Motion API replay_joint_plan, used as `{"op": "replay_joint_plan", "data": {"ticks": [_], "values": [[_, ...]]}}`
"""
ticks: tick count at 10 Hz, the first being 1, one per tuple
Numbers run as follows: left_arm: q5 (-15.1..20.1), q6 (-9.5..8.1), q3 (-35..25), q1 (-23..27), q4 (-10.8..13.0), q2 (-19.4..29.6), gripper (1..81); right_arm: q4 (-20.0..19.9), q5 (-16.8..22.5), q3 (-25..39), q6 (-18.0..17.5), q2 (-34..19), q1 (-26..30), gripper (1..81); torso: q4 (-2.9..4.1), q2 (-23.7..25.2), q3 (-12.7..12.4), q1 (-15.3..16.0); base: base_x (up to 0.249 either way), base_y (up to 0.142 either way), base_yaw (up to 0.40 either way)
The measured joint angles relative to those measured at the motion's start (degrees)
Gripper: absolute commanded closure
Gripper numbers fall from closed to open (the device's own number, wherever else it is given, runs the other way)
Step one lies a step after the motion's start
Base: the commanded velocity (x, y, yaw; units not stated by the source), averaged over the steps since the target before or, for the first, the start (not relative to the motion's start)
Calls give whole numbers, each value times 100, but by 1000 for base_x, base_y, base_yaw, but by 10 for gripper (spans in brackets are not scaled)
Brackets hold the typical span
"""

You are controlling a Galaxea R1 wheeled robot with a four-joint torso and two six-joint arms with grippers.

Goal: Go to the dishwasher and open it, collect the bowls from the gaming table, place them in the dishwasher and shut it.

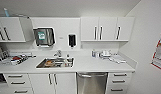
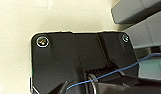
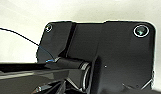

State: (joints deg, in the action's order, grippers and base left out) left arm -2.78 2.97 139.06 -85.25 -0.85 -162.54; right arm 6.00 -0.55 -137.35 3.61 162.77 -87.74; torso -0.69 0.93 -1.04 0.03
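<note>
Grippers' state cannot be told from either wrist view — nearest ahead, the dishwasher (image 1: 92, 82) sits shut under the white counter (image 1: 96, 65), right of the sink (image 1: 55, 62), with white wall cabinets (image 1: 106, 29) beyond — above the counter.

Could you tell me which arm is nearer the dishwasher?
Likely right, not certain. The dishwasher stands ahead, slightly toward the robot's right; neither arm's place relative to it can be told.
</note>
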Motion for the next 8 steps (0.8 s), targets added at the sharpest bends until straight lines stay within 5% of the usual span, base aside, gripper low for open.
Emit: {"op": "replay_joint_plan", "data": {"ticks": [8], "values": [[22,0,0,-48,0,33,10,0,15,-5,0,13,-20,10,0,2,0,-8,76,8,0]]}}
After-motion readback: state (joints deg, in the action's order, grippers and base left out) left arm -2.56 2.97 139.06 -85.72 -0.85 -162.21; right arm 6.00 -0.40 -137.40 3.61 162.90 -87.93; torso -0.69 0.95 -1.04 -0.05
